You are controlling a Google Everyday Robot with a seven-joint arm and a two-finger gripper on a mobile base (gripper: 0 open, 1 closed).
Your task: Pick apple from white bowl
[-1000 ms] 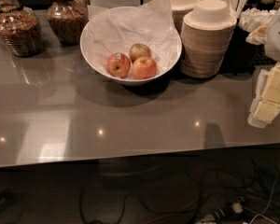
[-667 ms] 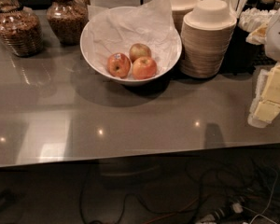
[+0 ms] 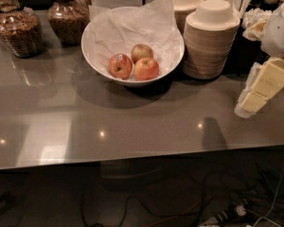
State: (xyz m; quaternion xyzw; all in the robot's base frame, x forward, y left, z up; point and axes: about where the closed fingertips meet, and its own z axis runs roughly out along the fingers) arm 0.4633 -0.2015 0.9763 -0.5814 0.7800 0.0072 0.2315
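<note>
The white bowl (image 3: 102, 67) sits at the back centre of the grey counter, lined with crumpled white paper. Three apples lie in its front part. The orange-red apple with a yellowish blush (image 3: 146, 69) is at the front right, touching the others. A darker red apple with a small sticker (image 3: 120, 65) is to its left. A paler greenish-tan apple (image 3: 141, 52) lies behind. My gripper (image 3: 259, 91) hangs at the right edge of the view, well right of the bowl, above the counter, with nothing seen in it.
Two stacks of beige disposable bowls (image 3: 211, 39) stand right of the white bowl. Two glass jars (image 3: 18, 30) with brown contents stand at the back left. Cutlery and packets (image 3: 253, 13) sit at the back right. The counter's front edge (image 3: 132, 159) has cables below.
</note>
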